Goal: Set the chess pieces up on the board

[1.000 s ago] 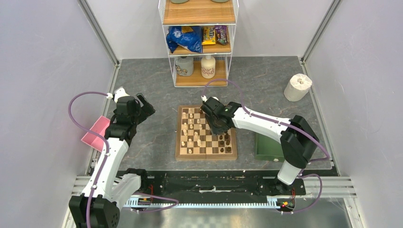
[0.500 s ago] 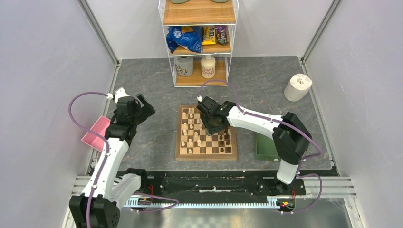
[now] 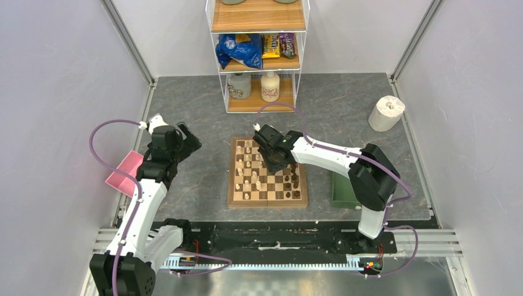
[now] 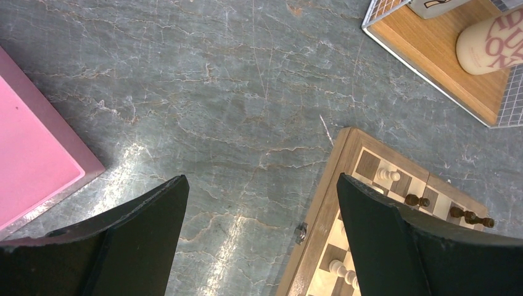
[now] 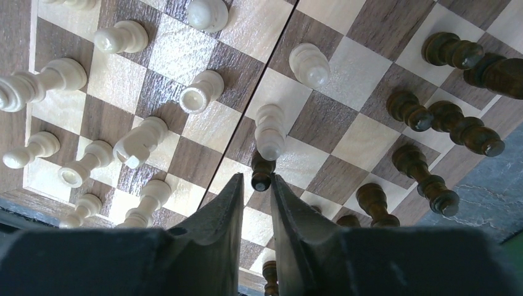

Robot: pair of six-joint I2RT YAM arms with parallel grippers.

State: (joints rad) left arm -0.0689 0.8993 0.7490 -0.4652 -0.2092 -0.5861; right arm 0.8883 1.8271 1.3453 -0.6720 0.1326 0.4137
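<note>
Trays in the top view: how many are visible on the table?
2. The pink tray lies far left; the green tray lies right of the board, partly covered by the right arm.

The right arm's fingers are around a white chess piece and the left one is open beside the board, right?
Not quite: the piece that the right gripper pinches is dark, not white, as the right wrist view shows. The rest holds.

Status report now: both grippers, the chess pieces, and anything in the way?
Left fingers open, empty, beside the board. Right fingers narrow around a dark piece, grip unclear. Pale piece stands close ahead of it.
</note>
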